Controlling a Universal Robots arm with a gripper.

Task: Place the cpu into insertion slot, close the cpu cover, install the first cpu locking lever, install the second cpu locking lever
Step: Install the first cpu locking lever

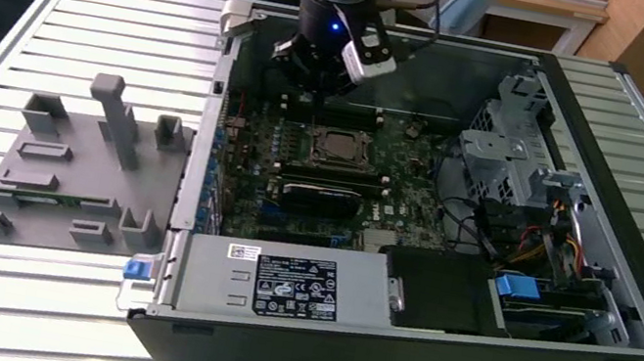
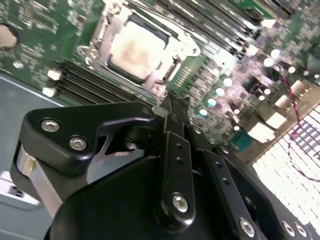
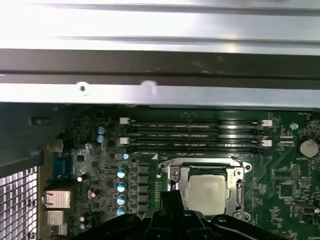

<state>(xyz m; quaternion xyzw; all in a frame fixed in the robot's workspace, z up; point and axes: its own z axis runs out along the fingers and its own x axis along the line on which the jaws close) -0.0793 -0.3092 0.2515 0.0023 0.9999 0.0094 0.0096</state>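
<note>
Just beside the cpu (image 2: pixel 135 50), the fingers (image 2: pixel 175 115) sit pressed together

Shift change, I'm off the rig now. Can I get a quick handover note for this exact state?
Gripper: shut, nothing seen in it, tips just beside the insertion slot.
cpu: seated in the slot.
cpu cover: lying flat around the chip.
Done: cpu placed, cover closed.
Left: both locking levers. I cannot make out whether either is latched.
</note>
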